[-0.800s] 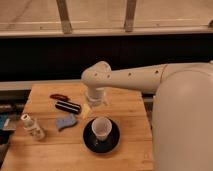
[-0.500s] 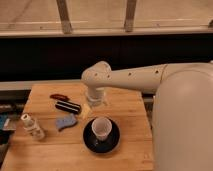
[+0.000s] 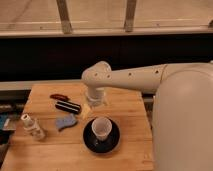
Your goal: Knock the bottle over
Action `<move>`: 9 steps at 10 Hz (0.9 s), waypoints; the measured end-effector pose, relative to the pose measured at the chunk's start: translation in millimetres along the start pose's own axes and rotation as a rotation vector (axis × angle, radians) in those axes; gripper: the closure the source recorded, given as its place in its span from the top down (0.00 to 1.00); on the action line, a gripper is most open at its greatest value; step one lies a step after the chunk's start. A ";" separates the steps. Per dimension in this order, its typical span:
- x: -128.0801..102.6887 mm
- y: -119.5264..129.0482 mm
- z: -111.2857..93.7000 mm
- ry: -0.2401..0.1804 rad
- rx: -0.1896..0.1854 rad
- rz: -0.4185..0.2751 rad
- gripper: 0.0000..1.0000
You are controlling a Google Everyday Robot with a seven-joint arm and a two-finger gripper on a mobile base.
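Wooden table [image 3: 125, 107] bears the small pale bottle [image 3: 32, 127] near the middle of its left edge as seen, standing roughly upright. The gripper [image 3: 96, 101] hangs over mid-table, well apart from the bottle, with a blue thing [image 3: 65, 121] and a black bar [image 3: 67, 106] between them. How far open it is cannot be told. The knock likely needs a leftward, nearer sweep across the bottle's vertical axis.

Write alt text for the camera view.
A white robot arm reaches over a wooden table, its pincer hanging near the middle, apart from the bottle at the left edge. Between them lie a blue object and a black bar; a cup stands on a dark plate.
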 end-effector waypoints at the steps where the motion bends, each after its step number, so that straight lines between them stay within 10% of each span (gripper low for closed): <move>1: 0.0 0.0 0.0 0.000 0.000 0.000 0.80; 6: 0.1 0.1 0.5 0.001 -0.001 0.000 0.79; 9: 0.1 0.1 0.6 0.001 -0.001 0.000 0.52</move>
